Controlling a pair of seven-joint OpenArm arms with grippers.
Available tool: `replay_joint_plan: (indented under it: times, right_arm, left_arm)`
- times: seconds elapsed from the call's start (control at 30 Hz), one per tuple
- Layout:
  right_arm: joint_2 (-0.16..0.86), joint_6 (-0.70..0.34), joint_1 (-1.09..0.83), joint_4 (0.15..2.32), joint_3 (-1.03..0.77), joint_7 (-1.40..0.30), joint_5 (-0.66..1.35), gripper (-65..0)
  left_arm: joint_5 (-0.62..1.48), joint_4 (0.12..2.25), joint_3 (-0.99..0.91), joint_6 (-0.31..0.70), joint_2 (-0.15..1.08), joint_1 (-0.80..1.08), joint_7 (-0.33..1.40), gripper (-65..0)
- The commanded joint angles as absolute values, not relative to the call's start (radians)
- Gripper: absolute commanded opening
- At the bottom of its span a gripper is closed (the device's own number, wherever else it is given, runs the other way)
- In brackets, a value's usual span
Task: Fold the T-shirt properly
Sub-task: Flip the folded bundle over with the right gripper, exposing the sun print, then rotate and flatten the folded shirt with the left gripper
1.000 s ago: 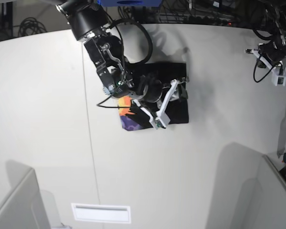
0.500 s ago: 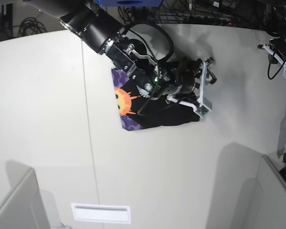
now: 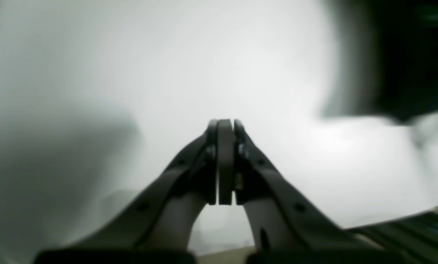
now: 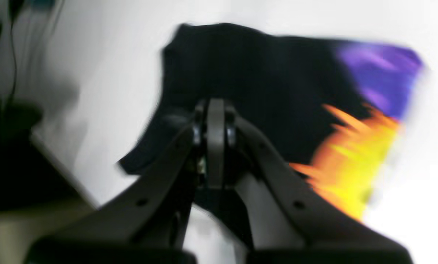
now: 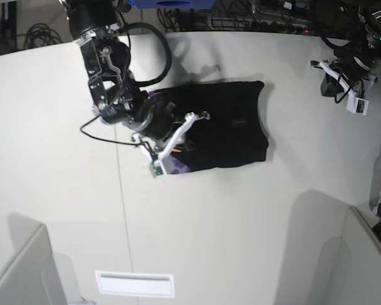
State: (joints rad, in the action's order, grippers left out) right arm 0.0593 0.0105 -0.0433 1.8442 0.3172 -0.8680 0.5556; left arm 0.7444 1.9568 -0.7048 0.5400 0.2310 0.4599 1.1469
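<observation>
Going L to R across the base view: the right hand (image 5: 171, 136) sits over the L edge of the T-shirt (image 5: 225, 124), high above the cloth, prob. because that's the side where the printed part peeks out from under the black layer. Its wrist view is blurred, but the jaws read as pressed together w/ nothing pinched between them; the black cloth lies beyond the tips, w/ the purple and orange-yellow print (image 4: 365, 121) off to the side. So the hand is closed and empty, not gripping. The T-shirt lies roughly mid-desk (image 5: 241, 235) as a compact dark rectangle, mostly plain side up, w/ a broad strip of print along its L edge; that looks like a fold laid over, though edges are a bit uneven on the R side, where a corner sticks out. Judging by that, the fold seems far along, maybe needing a tidy-up. Far R, near the desk's back edge, the left hand (image 5: 346, 86) is moving in toward the T-shirt, still well apart from it. Its wrist view shows the left hand's fingers (image 3: 219, 165) shut flat together over bare white desk, holding nothing.
</observation>
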Motion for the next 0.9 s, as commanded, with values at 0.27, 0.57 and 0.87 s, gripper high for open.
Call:
replay_joint_plan:
  times: [0.27, 0.57, 0.87]
  right_arm:
    - [0.154, -0.001, -0.140, 1.868, 0.305, -0.803, 0.575, -65.0]
    - [0.193, -0.001, -0.216, 1.897, 0.303, -0.722, 0.578, -65.0]
    - [0.231, -0.001, -0.308, 1.900, 0.268, -0.610, 0.578, -65.0]
  left_arm:
    - [1.087, 1.873, -0.584, 0.512, 0.217, 0.348, 1.127, -3.1]
    - [1.006, 1.590, -0.414, 0.469, 0.085, 0.180, 1.121, -3.6]
    - [0.739, 1.569, -0.394, 0.469, 0.013, 0.107, 1.122, -17.4]
